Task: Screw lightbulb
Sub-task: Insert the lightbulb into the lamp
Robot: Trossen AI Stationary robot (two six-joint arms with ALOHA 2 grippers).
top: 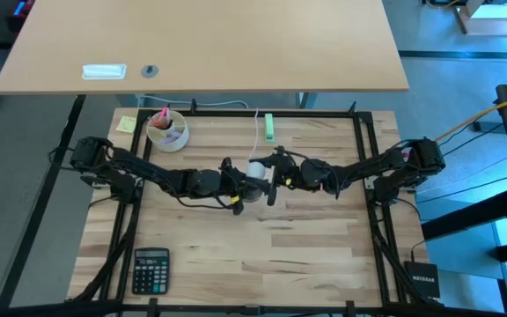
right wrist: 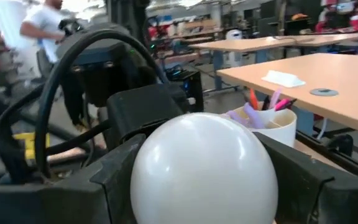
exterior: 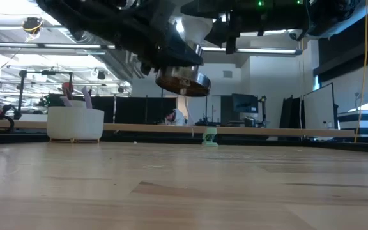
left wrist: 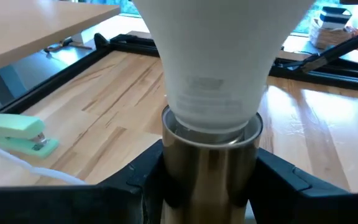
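Meeting above the middle of the tabletop (top: 262, 264), both arms hold their work in the air. The left gripper (left wrist: 209, 186) pinches a metallic socket (left wrist: 210, 168) from both sides, its dark fingers (left wrist: 135, 180) pressed against the shiny wall. The right gripper (right wrist: 204, 180) clasps the lightbulb (right wrist: 204, 168) by its rounded frosted head, a finger touching each flank.

The left wrist view shows the narrow neck of the lightbulb seated in the mouth of the socket, with the thread out of sight inside. In the low view the socket (exterior: 183, 82) hangs well clear of the wood, so nothing rests on the tabletop here. From above, the lightbulb (top: 257, 169) sits between the two wrists.

This looks like the screwing step itself, either partly driven or close to home; how many turns remain cannot be told. The next move likely calls for the right wrist to twist about the bulb's axis while the left holds the socket steady and in line. A tilt between the two could cross the thread, and the smooth glass may slip in the grasp.

A white cup (top: 166, 130) stands at the far left of the tabletop, holding pens, one pink or red. A green stapler (top: 269, 127) lies at the far edge and a calculator (top: 150, 269) near left.
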